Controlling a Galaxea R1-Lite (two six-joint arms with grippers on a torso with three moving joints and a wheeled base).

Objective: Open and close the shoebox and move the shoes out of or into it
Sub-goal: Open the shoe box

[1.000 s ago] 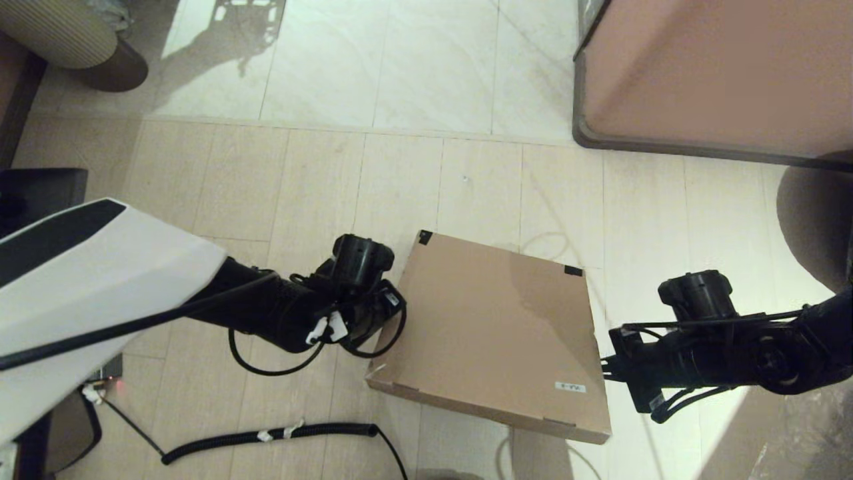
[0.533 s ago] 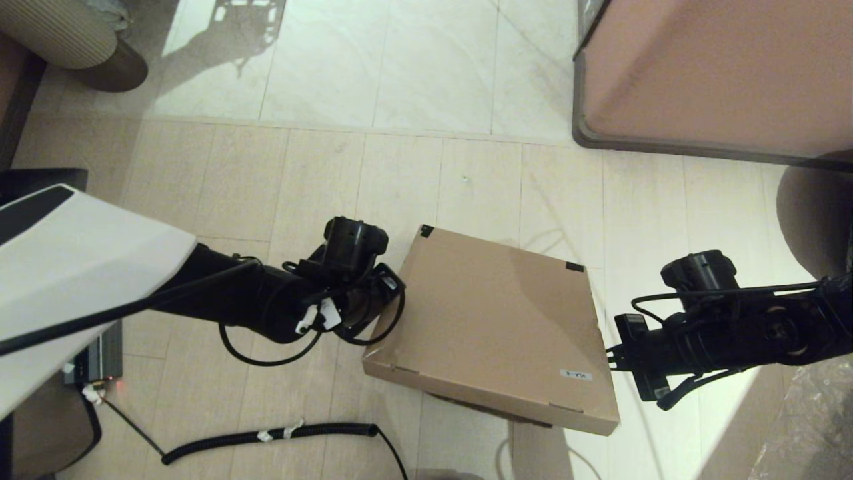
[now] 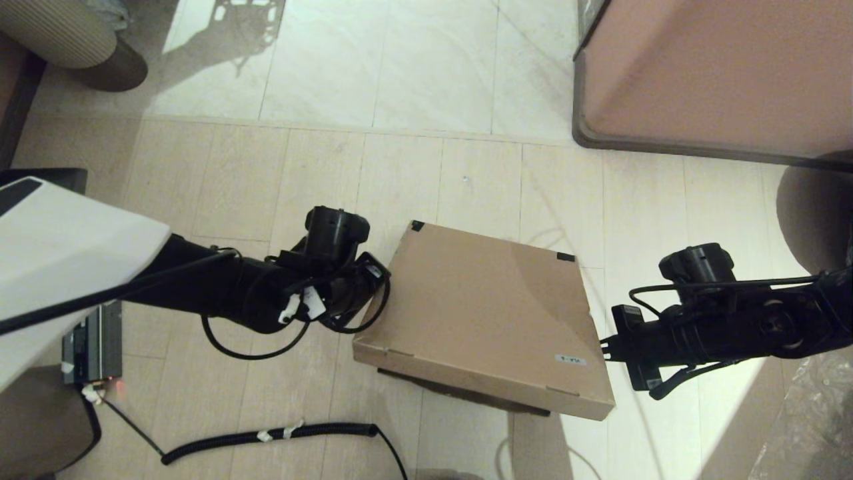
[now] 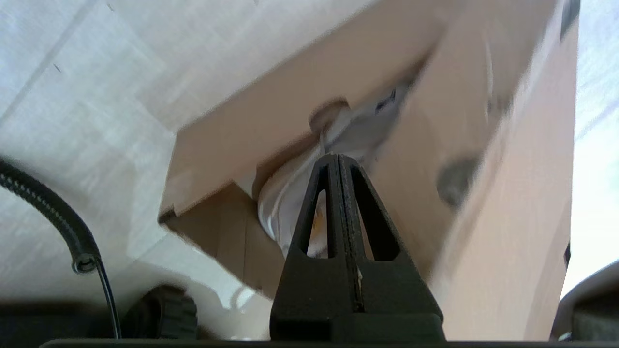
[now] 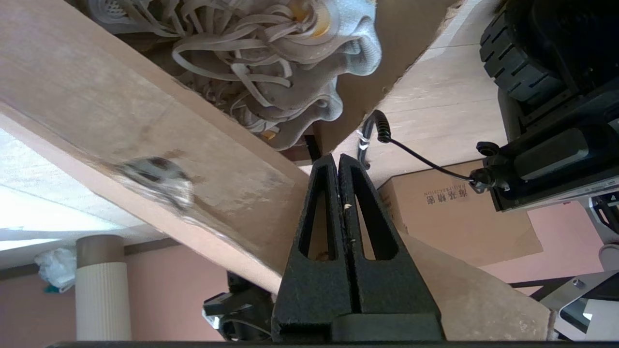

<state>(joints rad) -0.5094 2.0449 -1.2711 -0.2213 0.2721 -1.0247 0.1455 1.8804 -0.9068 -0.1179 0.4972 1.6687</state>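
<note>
The brown shoebox stands on the floor with its flip lid [image 3: 486, 313] lifted at the near edge, and a dark gap shows beneath it. A small white label [image 3: 570, 361] is on the lid and dark tape on its far corners. My left gripper [image 3: 378, 293] is shut and pressed in under the lid's left side flap [image 4: 483, 159]. My right gripper [image 3: 605, 350] is shut and set under the right side flap [image 5: 145, 145]. Neither holds anything between its fingers. The white shoes [image 5: 271, 58] lie inside with loose laces.
A large pinkish-brown cabinet [image 3: 720, 73] stands at the back right. A coiled black cable [image 3: 266, 437] lies on the floor in front of the box. A ribbed round post [image 3: 60, 30] sits at the back left. Another printed cardboard box [image 5: 464, 212] is behind.
Both grippers have risen with the lid's sides. The lid's near edge has lifted off the box, a dark gap has opened beneath it, and the lid has shifted slightly left.
</note>
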